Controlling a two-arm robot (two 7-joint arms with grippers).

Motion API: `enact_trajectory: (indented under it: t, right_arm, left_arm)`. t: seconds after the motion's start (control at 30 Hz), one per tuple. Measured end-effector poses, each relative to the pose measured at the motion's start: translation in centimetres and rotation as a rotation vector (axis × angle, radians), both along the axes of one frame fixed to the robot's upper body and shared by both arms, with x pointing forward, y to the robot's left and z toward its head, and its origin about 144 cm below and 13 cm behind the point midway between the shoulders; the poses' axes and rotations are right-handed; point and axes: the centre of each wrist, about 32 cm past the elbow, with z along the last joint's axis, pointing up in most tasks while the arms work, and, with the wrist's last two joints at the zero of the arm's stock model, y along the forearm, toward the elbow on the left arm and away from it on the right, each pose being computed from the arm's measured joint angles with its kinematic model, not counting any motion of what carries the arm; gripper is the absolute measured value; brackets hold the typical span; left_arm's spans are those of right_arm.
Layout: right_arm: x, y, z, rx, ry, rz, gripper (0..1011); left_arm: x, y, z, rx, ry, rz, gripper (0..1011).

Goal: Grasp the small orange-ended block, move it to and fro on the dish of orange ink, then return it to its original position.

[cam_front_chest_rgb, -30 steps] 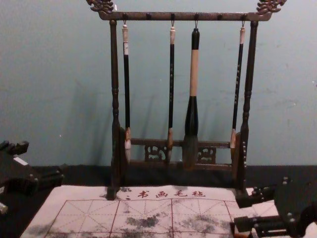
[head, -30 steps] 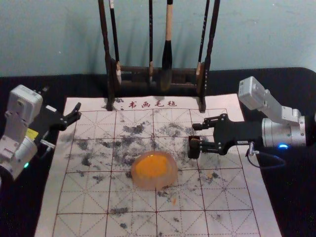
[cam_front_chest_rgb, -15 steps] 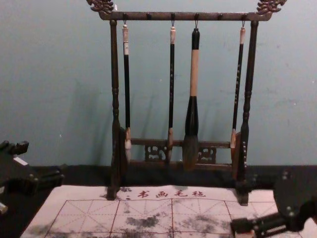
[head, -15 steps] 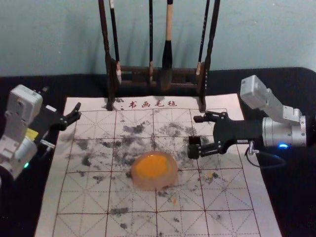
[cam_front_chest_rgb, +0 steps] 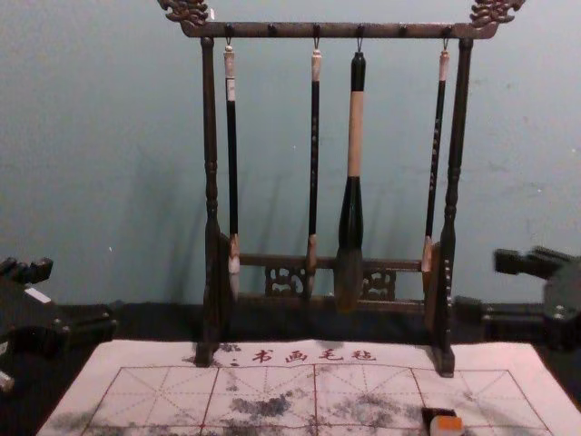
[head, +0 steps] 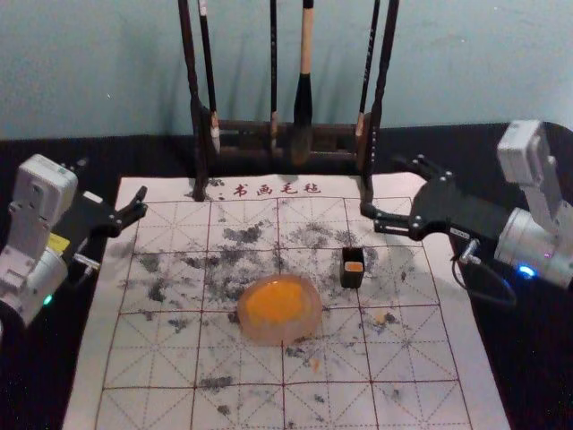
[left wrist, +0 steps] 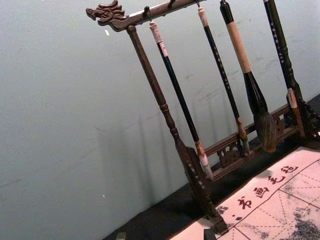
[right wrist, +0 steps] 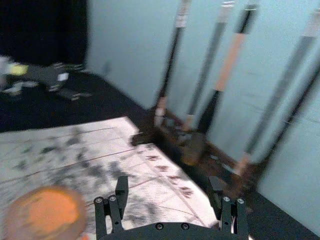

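Observation:
The dark block (head: 353, 279) stands on the mat, right of the orange ink dish (head: 279, 309) and apart from it, its orange end showing. The chest view has the block (cam_front_chest_rgb: 436, 416) at the mat's near right. My right gripper (head: 383, 186) is open, behind the block and slightly to its right, touching nothing. The right wrist view shows the right gripper (right wrist: 168, 185) with an empty gap and the dish (right wrist: 46, 212) beyond. Off the mat's back left side, my left gripper (head: 112, 182) is parked open; its tips edge into the left wrist view (left wrist: 165, 235).
A wooden rack (cam_front_chest_rgb: 211, 182) hung with several brushes stands at the mat's back edge, close to my right gripper's left. The ink-stained gridded mat (head: 237, 408) lies on a black-covered table (head: 528, 358), with a wall behind.
My right gripper has moved from around the block up, back and to the right, uncovering it. The block stands where the gripper was. The left arm and dish have stayed put.

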Motion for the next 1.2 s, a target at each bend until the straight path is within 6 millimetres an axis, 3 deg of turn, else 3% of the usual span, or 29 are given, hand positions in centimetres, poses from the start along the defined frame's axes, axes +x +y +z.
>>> enact_trajectory:
  t: [0.23,0.53,1.2]
  right_arm:
    - [-2.8,0.5,-3.2,0.076,-0.002,-0.187,1003]
    - [-4.0,1.3,-6.4,0.106,0.052,-0.339,1003]
    - [-4.0,1.4,-6.9,0.106,0.062,-0.357,1003]
  left_arm:
    - [0.0,0.0,0.0,0.0,0.0,0.0,1001]
    - [0.0,0.0,0.0,0.0,0.0,0.0,1001]
    - [0.0,0.0,0.0,0.0,0.0,0.0,1001]
